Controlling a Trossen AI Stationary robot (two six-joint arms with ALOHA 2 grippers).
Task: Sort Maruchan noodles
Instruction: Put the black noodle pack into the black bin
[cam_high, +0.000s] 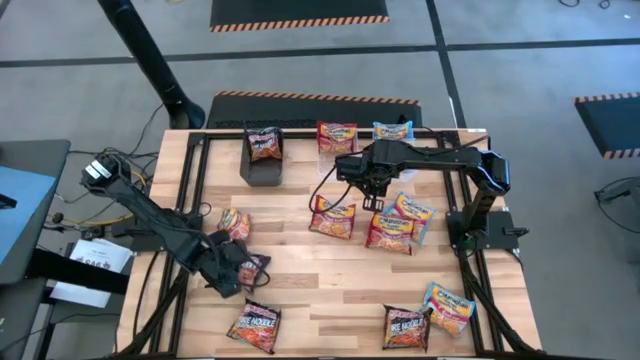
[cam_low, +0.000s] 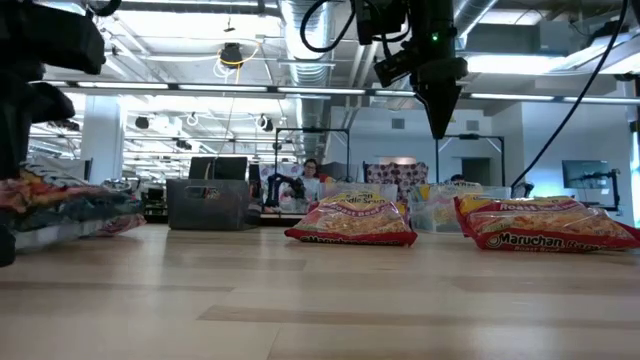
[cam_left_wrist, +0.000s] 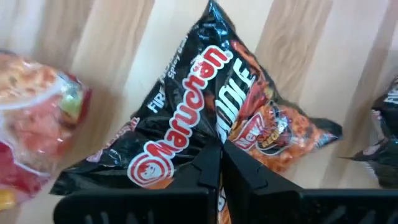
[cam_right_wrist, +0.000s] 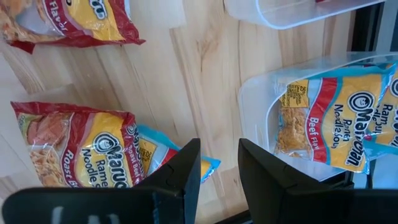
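My left gripper (cam_high: 232, 270) is at the table's near left, shut on a black-red Maruchan packet (cam_left_wrist: 186, 106). A red-orange packet (cam_high: 235, 222) lies just beyond it. My right gripper (cam_high: 375, 203) hangs open above mid-table, fingers pointing down (cam_low: 440, 125), touching nothing. Below it lie red-orange packets (cam_high: 332, 218) (cam_high: 390, 232) and a blue-yellow one (cam_high: 415, 210). Near the front edge lie two black-red packets (cam_high: 255, 325) (cam_high: 405, 325) and a blue-yellow one (cam_high: 450, 308). My left gripper pinches the black-red packet between its two fingers (cam_left_wrist: 208, 165) at a raised crease near the wrapper's middle (cam_left_wrist: 224, 134), coming from above. The wrapper is crumpled up toward the fingers. Whether it is lifted clear of the table, I cannot tell.
A black bin (cam_high: 263, 172) at the far left-centre holds a black-red packet. Two clear bins at the far edge hold a red-orange packet (cam_high: 337, 137) and a blue-yellow packet (cam_high: 393, 130); the latter bin's rim (cam_right_wrist: 249, 112) shows close to my right gripper. Bare wood lies mid-table near the front.
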